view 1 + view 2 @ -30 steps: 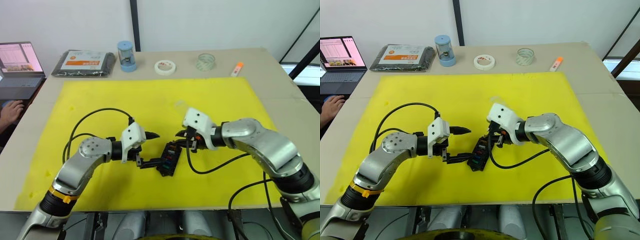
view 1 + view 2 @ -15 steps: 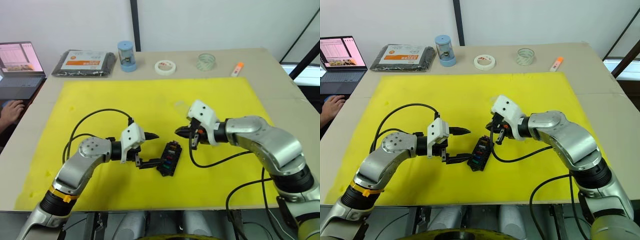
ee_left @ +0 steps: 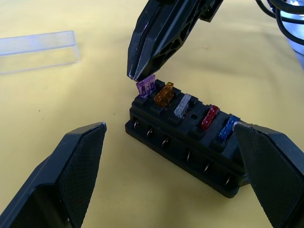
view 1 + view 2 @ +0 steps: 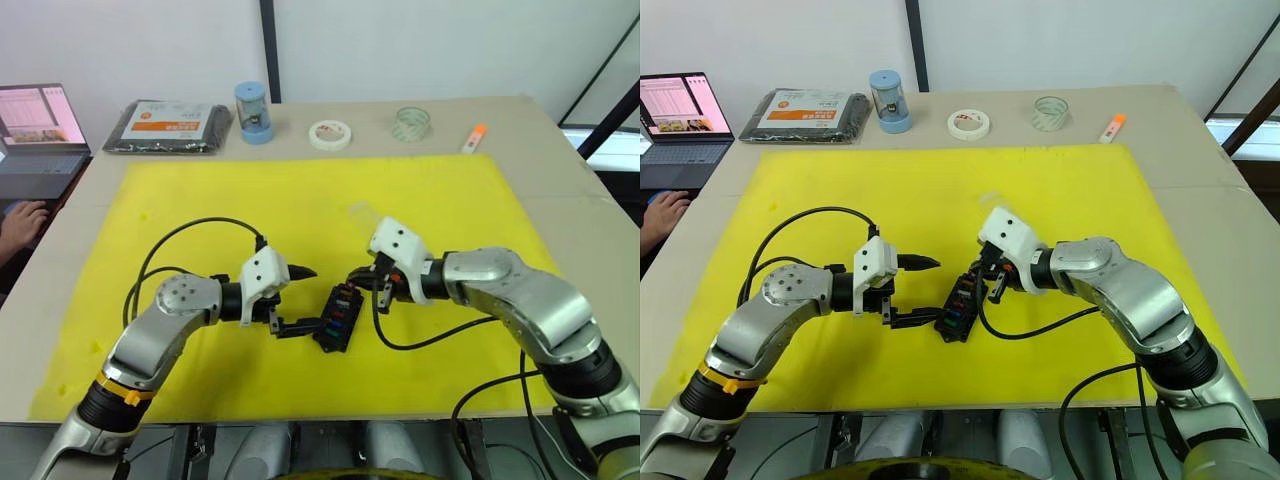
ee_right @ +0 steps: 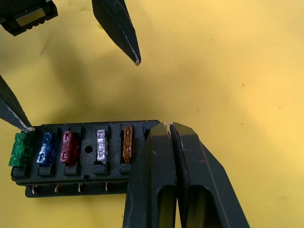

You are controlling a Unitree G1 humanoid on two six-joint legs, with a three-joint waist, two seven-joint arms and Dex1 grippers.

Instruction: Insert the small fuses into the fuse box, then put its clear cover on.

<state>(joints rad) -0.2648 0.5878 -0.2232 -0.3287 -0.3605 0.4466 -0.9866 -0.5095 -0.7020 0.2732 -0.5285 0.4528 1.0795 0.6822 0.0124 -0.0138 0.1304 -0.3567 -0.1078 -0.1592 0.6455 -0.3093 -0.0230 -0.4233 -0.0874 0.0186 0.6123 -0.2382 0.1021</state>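
Purple fuse (image 3: 146, 87) under right end effector (image 3: 135, 76)

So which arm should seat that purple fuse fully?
Right. The right gripper, fingers closed, sits on the purple fuse at the end of the fuse box. The left gripper is open, bracing the box's other end.

No text is legible; the orange label (image 4: 805, 101) on the black packet (image 4: 805, 115) is too small to read.
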